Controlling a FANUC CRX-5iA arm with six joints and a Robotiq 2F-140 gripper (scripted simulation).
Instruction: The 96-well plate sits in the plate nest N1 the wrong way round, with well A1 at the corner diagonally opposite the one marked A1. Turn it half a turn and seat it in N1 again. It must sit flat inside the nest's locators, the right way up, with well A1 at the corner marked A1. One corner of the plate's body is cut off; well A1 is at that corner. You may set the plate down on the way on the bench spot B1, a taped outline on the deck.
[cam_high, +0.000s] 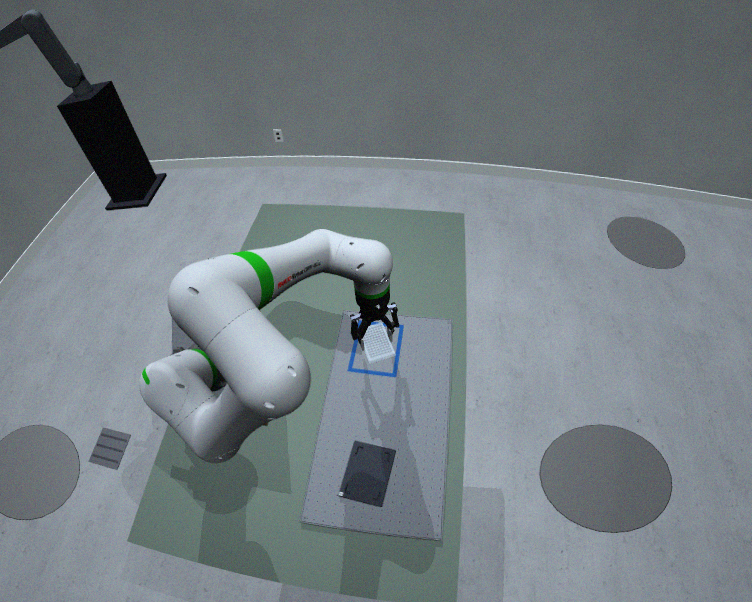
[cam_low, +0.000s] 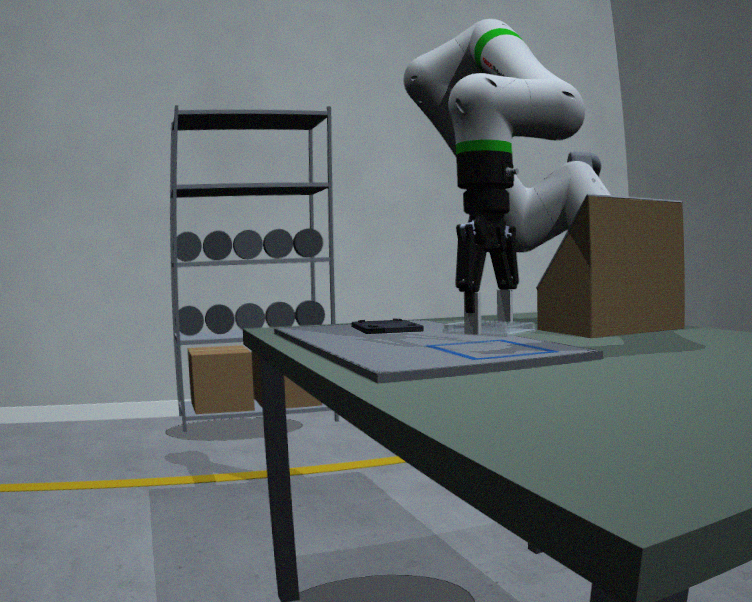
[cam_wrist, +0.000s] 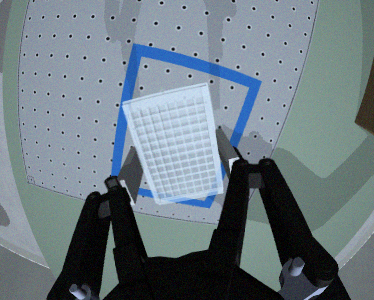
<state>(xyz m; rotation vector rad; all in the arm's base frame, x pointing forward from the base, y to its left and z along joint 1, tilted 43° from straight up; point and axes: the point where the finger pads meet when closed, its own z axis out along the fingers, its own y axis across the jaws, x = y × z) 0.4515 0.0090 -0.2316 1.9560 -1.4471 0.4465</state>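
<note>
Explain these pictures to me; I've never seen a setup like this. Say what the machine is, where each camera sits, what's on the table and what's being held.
The white machine is a robot arm with six joints. At its end is a black gripper with two fingers.

There are three views: one from high above, one from the side at table height, and one from a camera on the arm's wrist looking down past the fingers.

On the green table lies a grey perforated deck. On it are a dark plate nest, with nothing in it, and a blue taped outline, a spot for setting things down.

The gripper is shut on a clear 96-well plate, a lab tray of tiny wells, holding it by its long sides above the blue outline. In the side view it hangs off the deck.
</note>
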